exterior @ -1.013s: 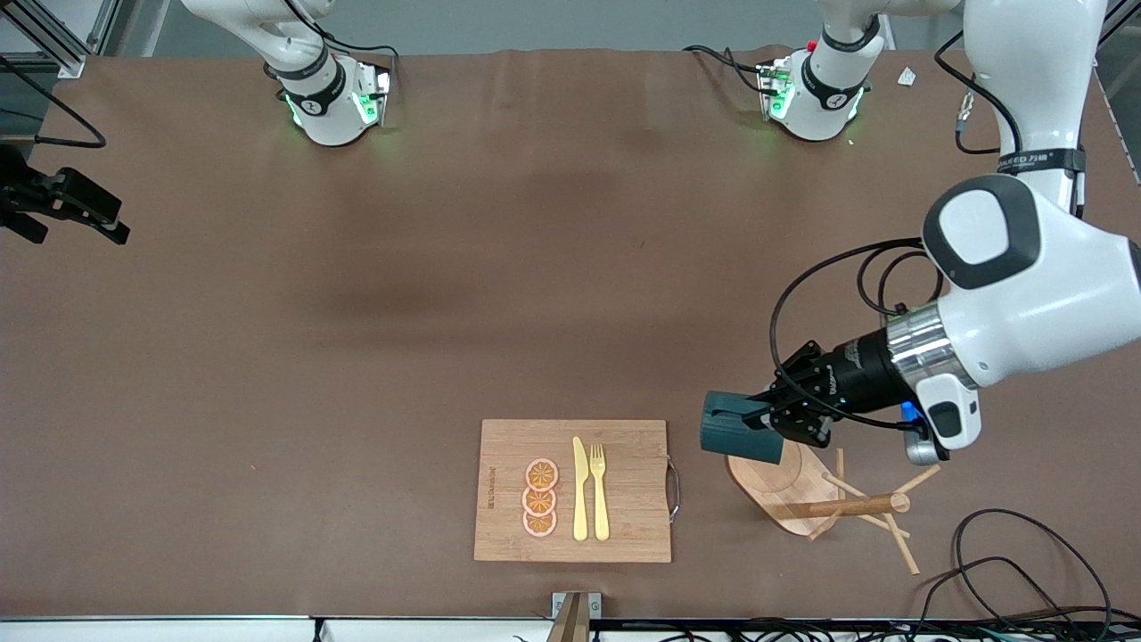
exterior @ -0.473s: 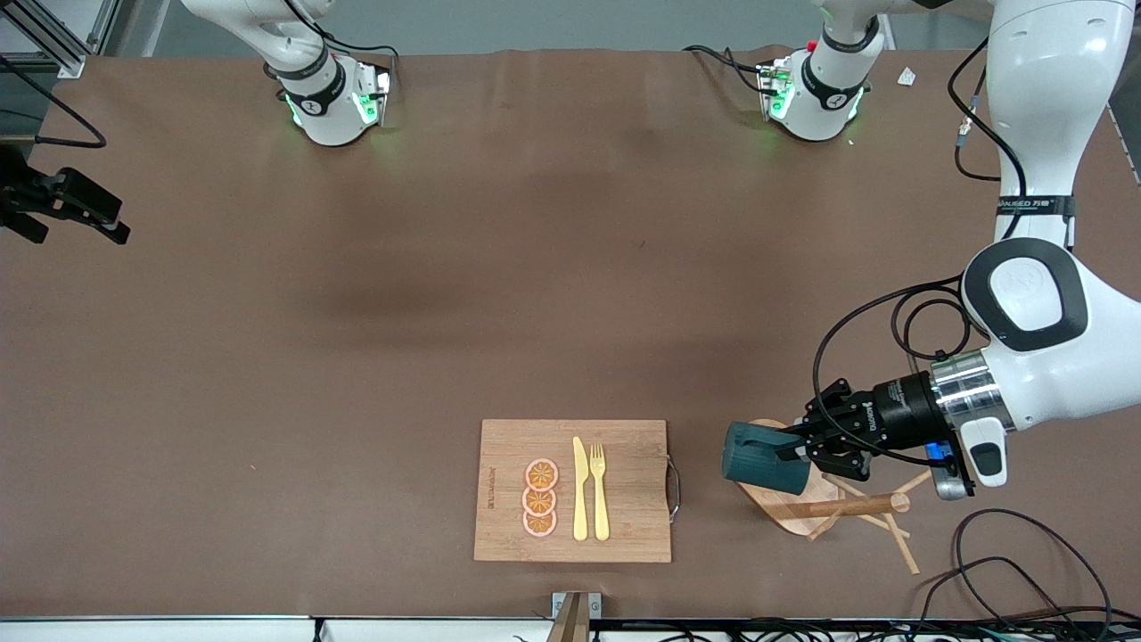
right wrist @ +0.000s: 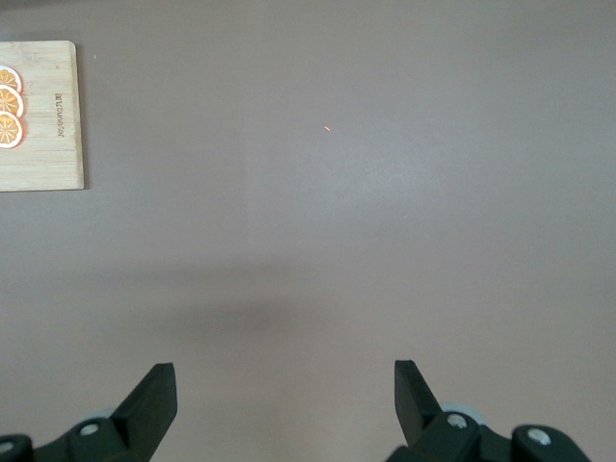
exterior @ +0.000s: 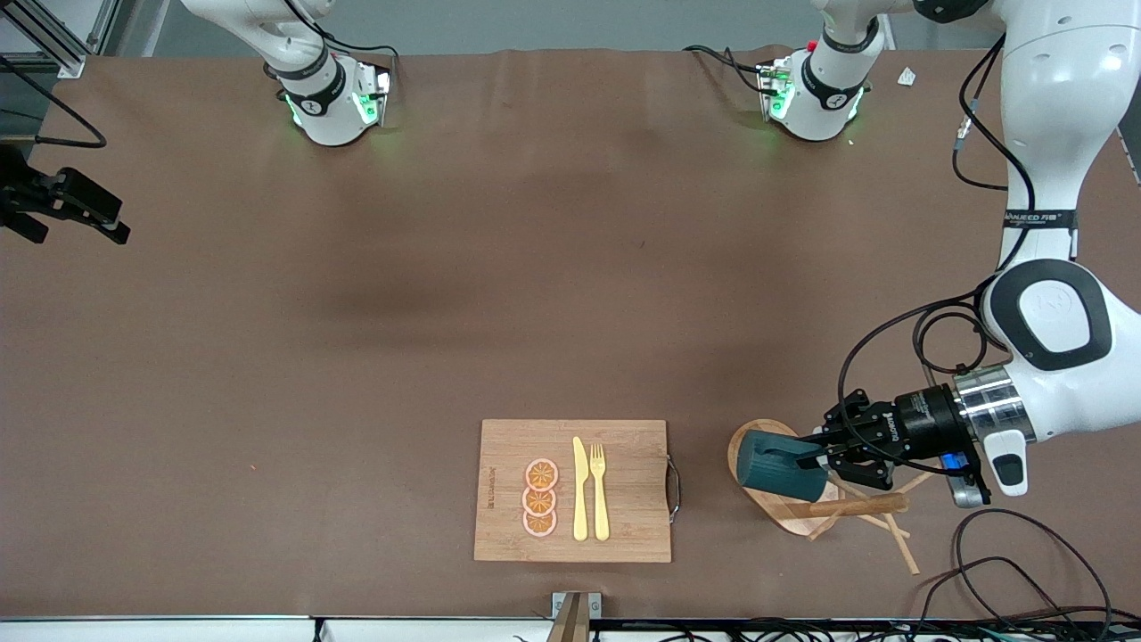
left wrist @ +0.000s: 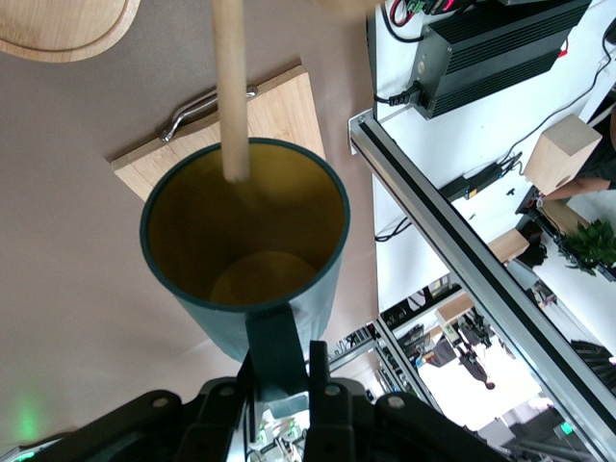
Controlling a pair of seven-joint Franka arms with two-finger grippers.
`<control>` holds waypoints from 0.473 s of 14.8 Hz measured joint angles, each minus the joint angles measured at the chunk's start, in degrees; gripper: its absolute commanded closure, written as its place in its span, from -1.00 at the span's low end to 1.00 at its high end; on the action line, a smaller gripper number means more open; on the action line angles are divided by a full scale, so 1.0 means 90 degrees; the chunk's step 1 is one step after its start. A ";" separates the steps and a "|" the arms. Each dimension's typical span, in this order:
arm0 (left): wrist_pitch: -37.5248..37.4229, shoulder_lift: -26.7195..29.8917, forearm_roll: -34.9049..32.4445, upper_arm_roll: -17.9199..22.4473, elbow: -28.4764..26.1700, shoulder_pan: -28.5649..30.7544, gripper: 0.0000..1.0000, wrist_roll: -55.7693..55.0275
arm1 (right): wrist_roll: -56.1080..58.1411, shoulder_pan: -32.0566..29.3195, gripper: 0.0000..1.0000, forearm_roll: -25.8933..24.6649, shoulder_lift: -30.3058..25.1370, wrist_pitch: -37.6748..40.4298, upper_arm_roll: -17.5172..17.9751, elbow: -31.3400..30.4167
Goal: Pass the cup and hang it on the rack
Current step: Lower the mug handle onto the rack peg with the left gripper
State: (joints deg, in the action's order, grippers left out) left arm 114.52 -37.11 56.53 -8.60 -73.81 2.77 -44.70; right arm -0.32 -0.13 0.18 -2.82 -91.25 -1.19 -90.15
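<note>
Left claw point(exterior: 818, 453) clamped on the cup's handle, cup point(exterior: 783, 465) held on its side in the air over the rack point(exterior: 807, 499) base, at the left arm's end of the table point(exterior: 446, 294), near the front camera. In the left wrist view a rack peg point(left wrist: 229, 91) crosses the cup point(left wrist: 245, 252) mouth, yellow inside showing; can't tell if peg touches the cup. Cutting board point(exterior: 573, 490) beside the rack, toward the right arm's end, carrying orange slices point(exterior: 540, 497), a knife point(exterior: 580, 489) and a fork point(exterior: 599, 491). Right claw point(right wrist: 285, 409) fingers apart, waiting over bare table at the right arm's end
</note>
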 measured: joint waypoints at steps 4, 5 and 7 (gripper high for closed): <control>-0.0373 -0.0132 0.0269 -0.0002 -0.0007 0.0210 1.00 0.0265 | 0.0000 0.0000 -1.00 0.0000 0.0000 0.0000 0.0000 0.0000; -0.0426 -0.0166 0.0327 -0.0001 -0.0008 0.0257 1.00 0.0297 | 0.0000 0.0000 -1.00 0.0000 0.0000 0.0000 0.0000 0.0000; -0.0463 -0.0222 0.0439 -0.0002 -0.0008 0.0305 1.00 0.0318 | 0.0000 0.0000 -1.00 0.0000 0.0000 0.0000 0.0000 0.0000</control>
State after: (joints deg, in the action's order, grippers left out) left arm 110.36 -39.10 60.48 -8.61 -73.88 5.51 -41.84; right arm -0.32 -0.13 0.18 -2.82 -91.25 -1.19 -90.15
